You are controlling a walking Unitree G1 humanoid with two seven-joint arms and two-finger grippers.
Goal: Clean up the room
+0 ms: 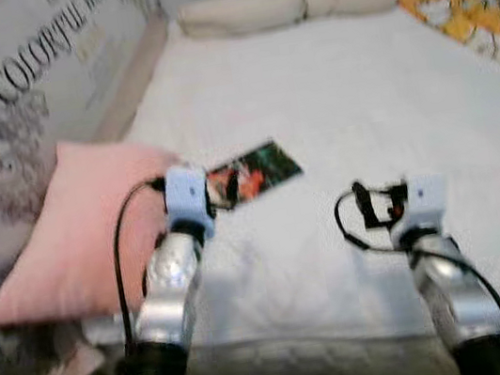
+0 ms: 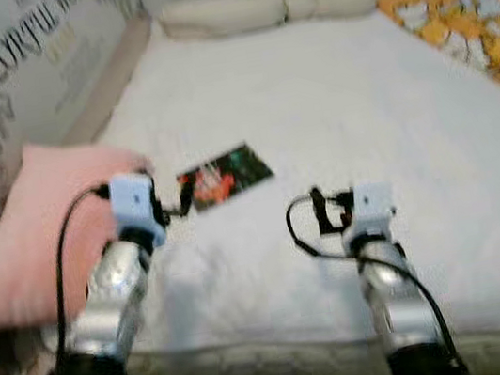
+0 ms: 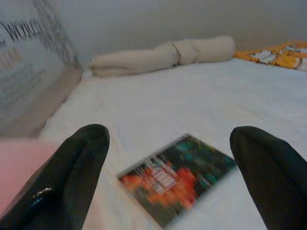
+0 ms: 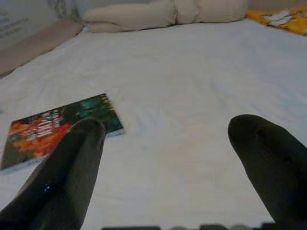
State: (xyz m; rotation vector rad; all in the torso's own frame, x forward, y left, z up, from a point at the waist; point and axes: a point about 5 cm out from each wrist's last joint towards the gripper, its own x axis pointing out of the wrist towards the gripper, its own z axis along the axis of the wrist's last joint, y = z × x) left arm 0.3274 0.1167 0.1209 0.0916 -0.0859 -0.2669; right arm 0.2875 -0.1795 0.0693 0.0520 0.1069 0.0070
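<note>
A dark book (image 1: 254, 172) with an orange and green cover lies flat on the white bed (image 1: 360, 103), toward its left edge, just beside a pink pillow (image 1: 68, 237). The left gripper (image 3: 168, 182) hovers short of the book and above its level, jaws apart. The right gripper (image 4: 168, 167) hangs over bare bedding nearer the front edge, jaws apart. A rolled cream bolster (image 1: 292, 0) lies along the far edge

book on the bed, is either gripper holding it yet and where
Nothing is held. The left gripper is open with the book lying flat on the bed between and beyond its fingers; the right gripper is open over bare sheet.
</note>
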